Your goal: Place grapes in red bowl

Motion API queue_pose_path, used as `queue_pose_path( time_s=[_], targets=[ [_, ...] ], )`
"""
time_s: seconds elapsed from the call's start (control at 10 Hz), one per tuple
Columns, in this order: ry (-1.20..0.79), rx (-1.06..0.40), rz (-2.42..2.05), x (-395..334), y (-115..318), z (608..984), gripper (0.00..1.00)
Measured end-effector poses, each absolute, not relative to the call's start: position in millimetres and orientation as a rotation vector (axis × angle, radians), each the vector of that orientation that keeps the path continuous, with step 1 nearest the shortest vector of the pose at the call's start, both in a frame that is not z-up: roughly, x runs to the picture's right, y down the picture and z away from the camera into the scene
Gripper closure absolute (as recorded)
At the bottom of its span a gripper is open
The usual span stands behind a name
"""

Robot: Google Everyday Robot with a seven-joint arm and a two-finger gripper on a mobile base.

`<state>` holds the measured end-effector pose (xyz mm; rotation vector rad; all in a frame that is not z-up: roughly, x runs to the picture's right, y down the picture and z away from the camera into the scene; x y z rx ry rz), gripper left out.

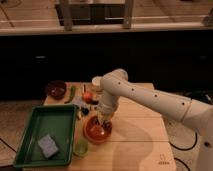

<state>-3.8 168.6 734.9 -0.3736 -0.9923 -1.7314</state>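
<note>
The red bowl (94, 133) sits on the wooden table, just right of the green tray. My gripper (103, 120) points down into the bowl from the white arm, low over its far side. The grapes cannot be made out: the gripper covers the part of the bowl under it.
A green tray (30, 145) holding a grey-blue sponge (48, 145) fills the table's left side. A small green cup (80, 147) stands by the bowl's near left. Behind are a dark maroon bowl (56, 89), a green vegetable (71, 94), an orange fruit (88, 96) and a small dark item (86, 111).
</note>
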Motion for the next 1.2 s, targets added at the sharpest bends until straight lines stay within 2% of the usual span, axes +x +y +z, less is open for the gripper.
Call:
queue_pose_path(
  time_s=[0.4,0.7,0.9,1.1,1.2],
  targets=[
    [-1.000,-0.373,-1.741,-1.9,169.1,735.1,0.70],
    [-1.007,-0.371,-1.747,1.4,169.8,735.4,0.76],
    [-1.009,-0.370,-1.749,2.9,169.8,735.4,0.70],
    [-1.012,-0.369,-1.751,4.3,170.1,735.6,0.70],
    [-1.013,-0.369,-1.752,5.5,170.1,735.7,0.67]
  ],
)
